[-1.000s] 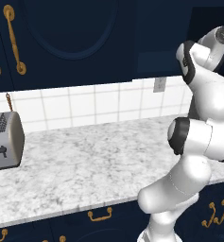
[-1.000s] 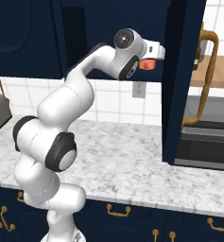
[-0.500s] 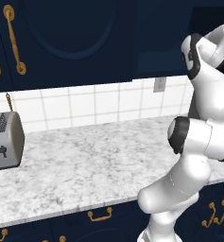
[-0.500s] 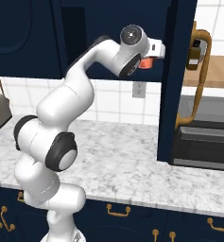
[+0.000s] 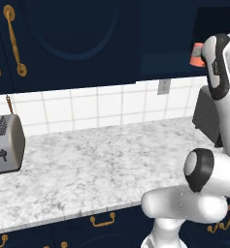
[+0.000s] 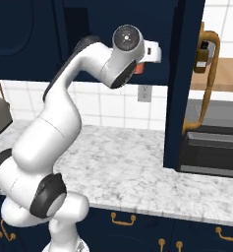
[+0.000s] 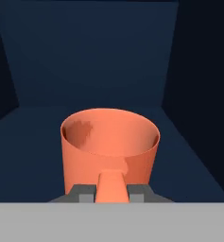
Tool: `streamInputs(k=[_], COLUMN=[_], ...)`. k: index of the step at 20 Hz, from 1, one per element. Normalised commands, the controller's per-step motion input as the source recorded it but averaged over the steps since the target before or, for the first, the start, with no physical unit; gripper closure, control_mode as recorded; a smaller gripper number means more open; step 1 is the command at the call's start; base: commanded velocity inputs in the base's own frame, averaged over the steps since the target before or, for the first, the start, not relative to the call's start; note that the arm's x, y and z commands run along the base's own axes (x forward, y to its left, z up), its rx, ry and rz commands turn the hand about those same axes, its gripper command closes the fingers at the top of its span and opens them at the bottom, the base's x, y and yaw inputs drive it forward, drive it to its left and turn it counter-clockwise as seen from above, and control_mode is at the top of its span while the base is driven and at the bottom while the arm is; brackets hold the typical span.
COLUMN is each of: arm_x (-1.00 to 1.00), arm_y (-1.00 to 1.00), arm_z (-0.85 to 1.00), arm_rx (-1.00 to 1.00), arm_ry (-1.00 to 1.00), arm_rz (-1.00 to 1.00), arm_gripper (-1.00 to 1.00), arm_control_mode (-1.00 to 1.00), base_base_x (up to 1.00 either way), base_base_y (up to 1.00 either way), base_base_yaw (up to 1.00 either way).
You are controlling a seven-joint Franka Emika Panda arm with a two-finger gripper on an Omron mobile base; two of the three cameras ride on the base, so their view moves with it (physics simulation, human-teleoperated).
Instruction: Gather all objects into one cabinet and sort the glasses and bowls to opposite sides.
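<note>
Cup [image 7: 109,144], orange-coral and upright, sits on the floor of the dark navy cabinet [image 7: 94,56], and the tool [image 7: 111,193] is closed on its handle, one finger on each side of it. In the right base view the cup [image 6: 138,68] peeks out beside the wrist, just inside the cabinet opening, high above the marble table [image 6: 132,162]. From the left base view the same cup [image 5: 198,54] shows at the far right against the dark interior.

Judging by the task, this cup is either being taken out or placed to one side. To do it well, keep the cup level so it does not slip from the narrow pinch on its handle, lift just clear of the shelf before moving sideways, and mind the cabinet's side wall on the right. Move slowly; a handle pinch can let the cup swing.
</note>
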Motion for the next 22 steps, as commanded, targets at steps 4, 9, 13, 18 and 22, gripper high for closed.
streamInputs(k=[4, 9, 13, 18, 22], arm_x=[-1.00, -1.00, -1.00, -1.00, -1.00], arm_y=[0.95, 0.73, 0.08, 0.00, 0.00], arm_z=[0.07, 0.05, 0.62, 0.76, 0.28], arm_rx=[0.12, 0.18, 0.17, 0.00, -0.21], arm_ry=[-0.28, -0.25, -0.01, 0.02, 0.02], arm_rz=[-0.17, -0.26, -0.18, 0.01, 0.41], arm_gripper=[1.00, 1.00, 1.00, 1.00, 1.00], arm_control_mode=[-1.00, -1.00, -1.00, -1.00, -1.00], base_base_x=[0.00, 0.00, 0.00, 0.00, 0.00], base_base_y=[0.00, 0.00, 0.00, 0.00, 0.00], base_base_yaw=[0.00, 0.00, 0.00, 0.00, 0.00])
